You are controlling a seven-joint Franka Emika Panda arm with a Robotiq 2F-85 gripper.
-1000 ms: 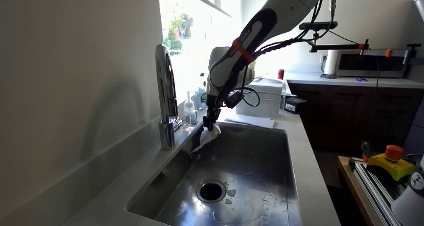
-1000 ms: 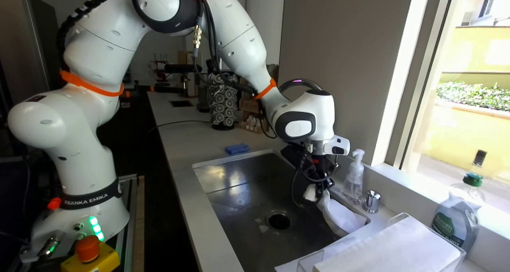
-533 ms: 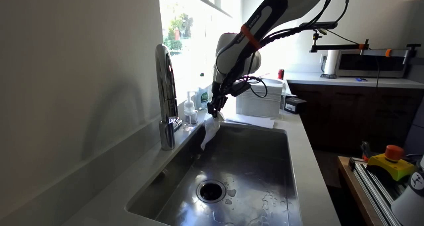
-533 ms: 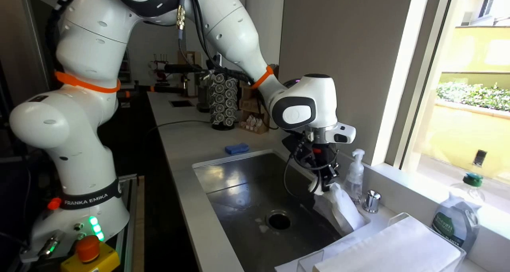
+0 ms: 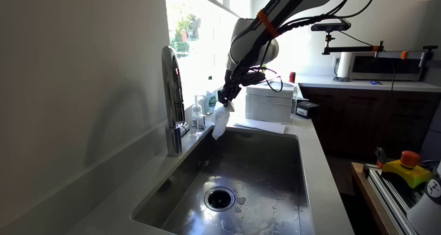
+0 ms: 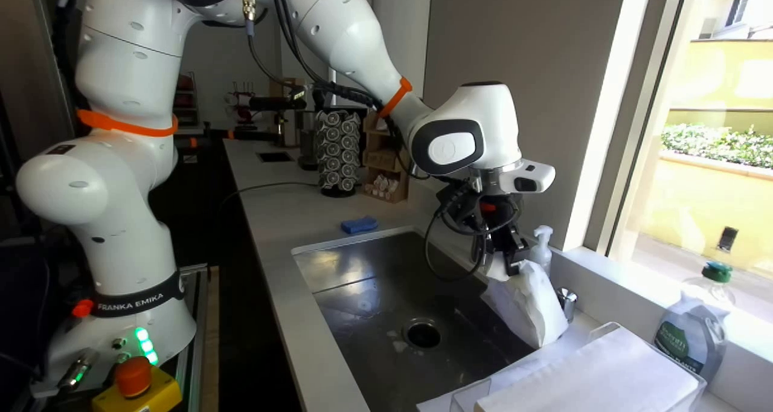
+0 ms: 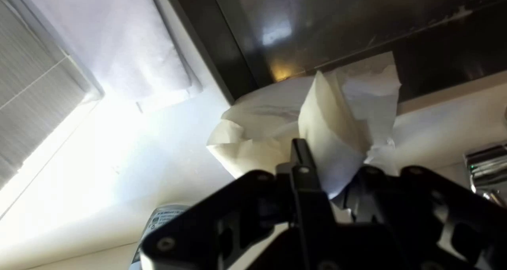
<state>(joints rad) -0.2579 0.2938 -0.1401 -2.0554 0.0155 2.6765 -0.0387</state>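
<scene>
Paper towel (image 5: 221, 122) is now pinched by the end effector (image 5: 225, 105), held partly over the sink (image 5: 262, 169), not yet released!

A kitchen, whether home or office unclear: a stainless-steel sink (image 5: 262, 180) with a drain (image 5: 219, 199) and a chrome faucet (image 5: 173, 100) is set into the tabletop (image 5: 324, 180), a soap dispenser (image 5: 197, 117) and a dish-soap bottle (image 6: 691, 336) stand near it, and farther off are a microwave (image 5: 386, 68), a paper-towel roll (image 5: 344, 65) and dark cabinets (image 5: 355, 121).
</scene>
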